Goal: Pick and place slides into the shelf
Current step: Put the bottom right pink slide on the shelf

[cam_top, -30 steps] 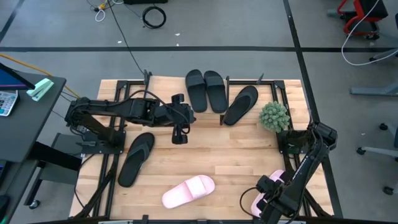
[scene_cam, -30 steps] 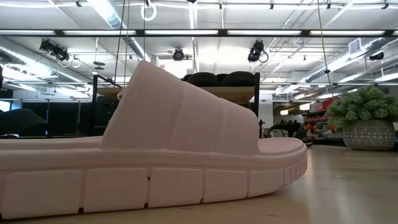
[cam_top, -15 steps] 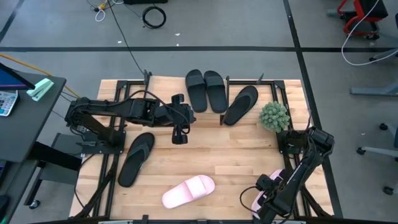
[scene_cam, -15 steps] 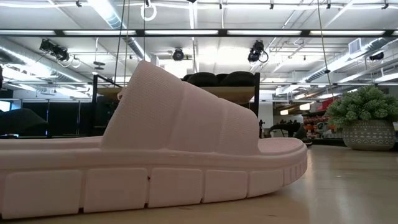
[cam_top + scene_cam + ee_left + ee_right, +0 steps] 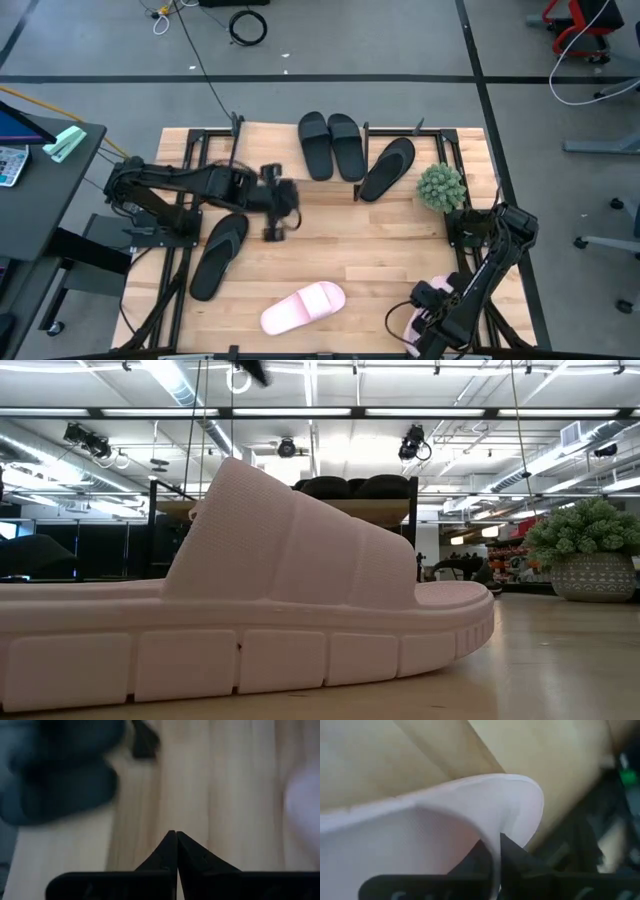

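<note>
Two black slides (image 5: 330, 145) lie side by side on the shelf (image 5: 262, 132) at the table's far edge. A third black slide (image 5: 388, 168) lies slanted just right of them. Another black slide (image 5: 218, 255) lies on the table at the left. One pink slide (image 5: 303, 307) lies near the front edge and fills the low view (image 5: 250, 610). My left gripper (image 5: 272, 228) hovers shut over bare wood (image 5: 172, 836), right of that table slide. My right gripper (image 5: 428, 312) is at the near right corner, shut on a second pink slide (image 5: 447, 286). My right gripper pinches a thin curved pink edge (image 5: 496, 827) of the slide between its two fingers (image 5: 514, 854). The edge looks like the strap's. One finger stands on the textured side and one on the other. The arm hides the rest of the hold in the high view.
A small potted plant (image 5: 441, 186) stands at the far right of the table, also in the low view (image 5: 590, 560). Black arm mounts sit at both sides. Bare wood lies in the table's middle.
My left gripper has swung toward the table's left and a little toward its near edge, moving fast enough to blur. It stays shut and holds nothing. The slides have not moved.
</note>
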`<state>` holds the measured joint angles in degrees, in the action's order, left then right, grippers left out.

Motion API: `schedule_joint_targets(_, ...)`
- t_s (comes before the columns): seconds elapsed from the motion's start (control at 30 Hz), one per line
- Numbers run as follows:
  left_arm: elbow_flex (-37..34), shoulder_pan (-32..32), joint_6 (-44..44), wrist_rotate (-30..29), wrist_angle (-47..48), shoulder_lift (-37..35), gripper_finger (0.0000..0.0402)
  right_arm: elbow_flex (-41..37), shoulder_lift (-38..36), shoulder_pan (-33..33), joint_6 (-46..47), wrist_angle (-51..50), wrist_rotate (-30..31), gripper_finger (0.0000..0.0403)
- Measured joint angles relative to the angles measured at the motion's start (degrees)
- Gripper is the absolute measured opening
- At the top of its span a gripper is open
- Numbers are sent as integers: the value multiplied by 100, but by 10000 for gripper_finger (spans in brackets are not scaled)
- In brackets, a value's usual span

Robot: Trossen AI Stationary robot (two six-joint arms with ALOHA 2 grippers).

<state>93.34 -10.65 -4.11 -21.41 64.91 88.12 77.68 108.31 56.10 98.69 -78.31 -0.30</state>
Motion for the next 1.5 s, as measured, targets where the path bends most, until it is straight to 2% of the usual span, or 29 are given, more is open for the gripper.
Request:
schedule_joint_targets(0.07,-2,-250,-189,6,708,2,6,275,-6,-73,-262,7,825,13)
schedule_joint_targets(0.13,-2,-540,-542,5,1201,2,12,577,-32,-185,-805,33,2058,9)
schedule_joint_targets(0.27,-2,-1220,-1309,2,1411,2,20,1127,-68,-489,-2321,-109,5101,18)
schedule_joint_targets(0.37,-2,-1763,-1884,7,1404,4,16,1476,-80,-890,-3779,-5,7124,12)
schedule_joint_targets(0.43,-2,-2092,-2141,9,1407,4,10,1733,-96,-1271,-4914,223,8008,9)
schedule_joint_targets(0.5,-2,-2363,-2424,5,1430,2,6,2030,-96,-1753,-5996,478,8408,10)
schedule_joint_targets(0.6,-2,-2807,-2870,-171,1522,-79,5,2413,-98,-2610,-7475,1183,8281,11)
schedule_joint_targets(0.73,1,-3200,-2984,-389,1784,-87,17,2596,-98,-3732,-10296,2965,7395,9)
schedule_joint_targets(0.83,0,-3398,-3136,-482,2029,-90,20,2480,-98,-4441,-12468,4823,6335,9)
schedule_joint_targets(0.93,0,-3518,-3408,-647,2113,-87,13,2406,-96,-5092,-13555,6180,4940,9)
schedule_joint_targets(1.0,0,-3604,-3557,-692,2210,-87,7,2406,-96,-5466,-13767,6831,4505,9)
schedule_joint_targets(1.07,0,-3684,-3691,-697,2235,-87,4,2408,-96,-5778,-13821,7266,4425,9)
schedule_joint_targets(1.2,0,-3729,-3907,-690,2244,-87,12,2408,-56,-6240,-13619,7398,4274,9)
schedule_joint_targets(1.37,0,-3691,-3911,-761,2238,-87,27,2410,260,-6509,-13186,7798,3469,9)
schedule_joint_targets(1.5,0,-3601,-3922,-833,2231,-87,22,2413,684,-6639,-13307,8376,3476,9)
